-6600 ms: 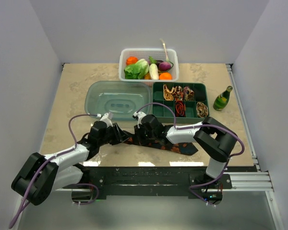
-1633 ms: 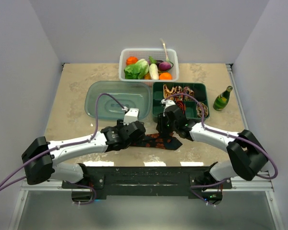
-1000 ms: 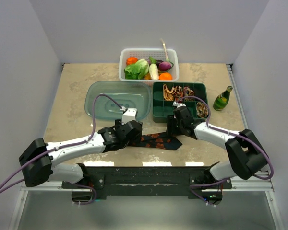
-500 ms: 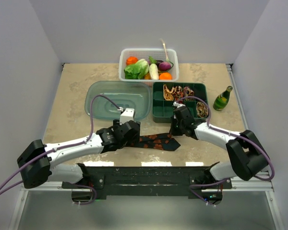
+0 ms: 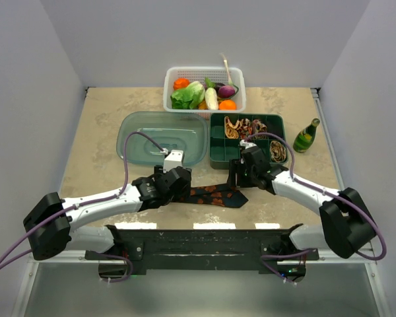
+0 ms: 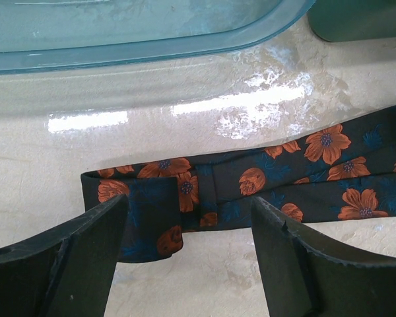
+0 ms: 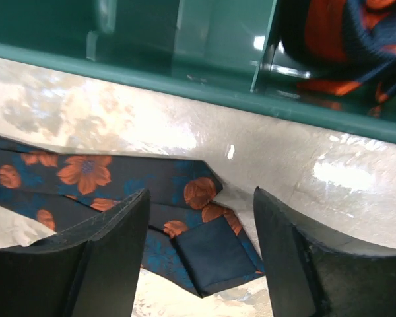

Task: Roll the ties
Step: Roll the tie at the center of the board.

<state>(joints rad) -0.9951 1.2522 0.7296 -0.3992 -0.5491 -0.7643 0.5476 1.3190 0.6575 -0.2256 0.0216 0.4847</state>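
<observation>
From where I stand, the clear bluish tub [image 5: 160,135] sits upturned toward the back left of the table [image 5: 96,125], and just in front of it the left gripper [image 5: 182,191] hangs low with its jaws spread wide, gripping nothing, one finger on each side of the tie's left end. The black tie [image 5: 214,194] with orange flowers lies flat along the near edge, stretched between the two arms; its left end is doubled back on itself, its right end comes to a point with a flap turned over. The right gripper [image 5: 239,182] hovers over that point, jaws likewise apart and holding nothing, close in front of the green divided tray [image 5: 215,159], where rolled ties [image 5: 277,151] already fill some compartments. I'd judge the fabric light, limp and slick, likely to skid on this glossy top, so the doubled left end looks the firmest place to pinch and start the roll
</observation>
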